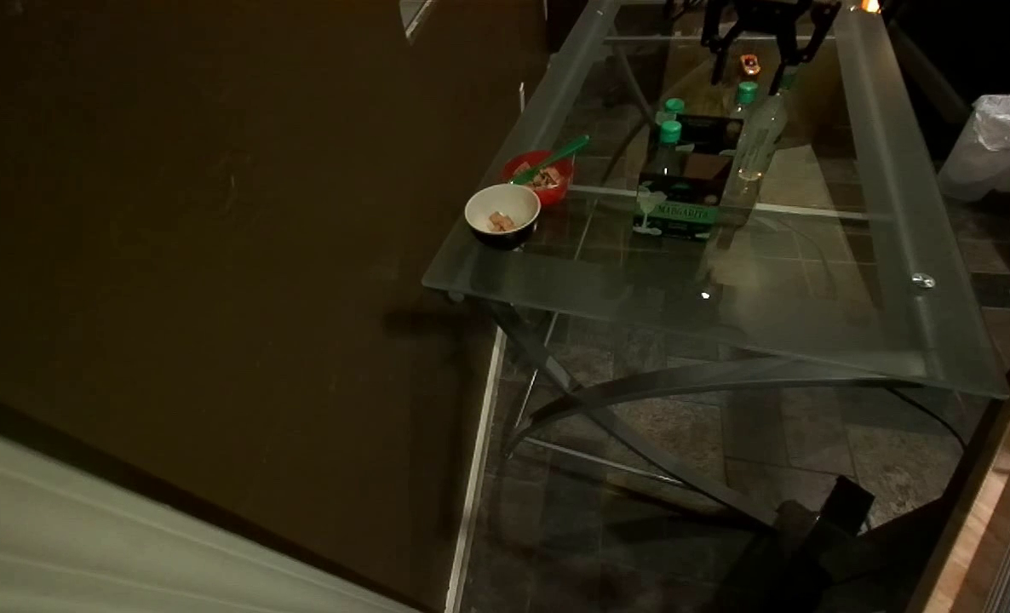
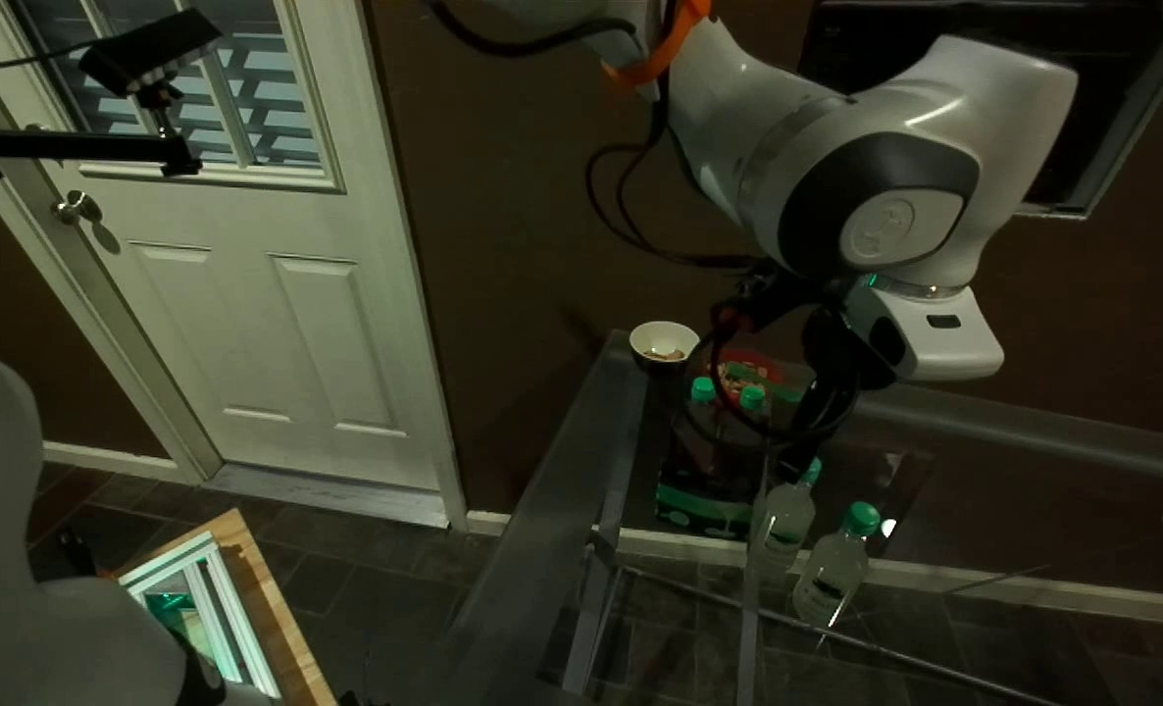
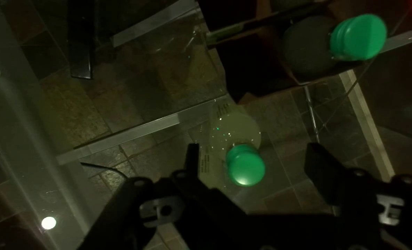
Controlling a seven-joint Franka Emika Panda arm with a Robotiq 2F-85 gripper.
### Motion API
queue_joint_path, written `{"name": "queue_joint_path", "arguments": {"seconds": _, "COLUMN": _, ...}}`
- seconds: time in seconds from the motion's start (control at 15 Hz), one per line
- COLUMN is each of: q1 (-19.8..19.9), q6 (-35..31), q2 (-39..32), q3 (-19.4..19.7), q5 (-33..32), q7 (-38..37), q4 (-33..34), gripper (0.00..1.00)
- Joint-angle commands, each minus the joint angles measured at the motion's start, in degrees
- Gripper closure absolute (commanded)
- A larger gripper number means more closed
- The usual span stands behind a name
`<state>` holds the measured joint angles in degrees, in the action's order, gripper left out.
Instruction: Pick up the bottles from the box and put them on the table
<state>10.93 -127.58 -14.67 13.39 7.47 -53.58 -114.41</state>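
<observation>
The claw (image 3: 251, 152) is unclenched; in the wrist view a green-capped bottle (image 3: 246, 166) shows between its spread fingers. In an exterior view two bottles (image 2: 787, 520) stand on the table (image 2: 542, 510), right of the box (image 2: 704, 510), which holds two more.

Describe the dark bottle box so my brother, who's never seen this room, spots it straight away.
Start at the big glass-topped table and find the white-lined bowl and red bowl near its edge by the brown wall. Farther in stands the dark box, with two green-capped bottles in it. Unlike those round bowls, it has straight sides and a green band printed MARGARITA.
</observation>
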Motion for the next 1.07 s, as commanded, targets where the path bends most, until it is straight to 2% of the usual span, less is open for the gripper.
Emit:
{"name": "queue_joint_path", "arguments": {"seconds": 0.0, "q1": -1.29, "q6": 3.24, "q2": 4.11, "q3": 0.18, "q5": -2.73, "q7": 0.79, "q4": -0.91, "gripper": 0.0}}
{"name": "queue_joint_path", "arguments": {"seconds": 0.27, "q1": -3.95, "q6": 2.96, "q2": 11.44, "q3": -0.99, "q5": -11.87, "q7": 4.32, "q4": -4.53, "gripper": 0.0}}
{"name": "queue_joint_path", "arguments": {"seconds": 0.53, "q1": -5.64, "q6": 2.8, "q2": 18.93, "q3": -4.02, "q5": -20.43, "q7": 6.44, "q4": -8.08, "gripper": 0.0}}
{"name": "queue_joint_path", "arguments": {"seconds": 0.73, "q1": -5.8, "q6": 2.55, "q2": 24.06, "q3": -6.62, "q5": -19.68, "q7": 13.61, "q4": -11.31, "gripper": 0.0}}
{"name": "queue_joint_path", "arguments": {"seconds": 0.8, "q1": -4.8, "q6": 2.7, "q2": 19.01, "q3": -6.64, "q5": -19.1, "q7": 9.49, "q4": -6.99, "gripper": 0.0}}
{"name": "queue_joint_path", "arguments": {"seconds": 1.0, "q1": -4.68, "q6": 2.69, "q2": 20.02, "q3": -7.23, "q5": -19.04, "q7": 9.81, "q4": -7.6, "gripper": 0.0}}
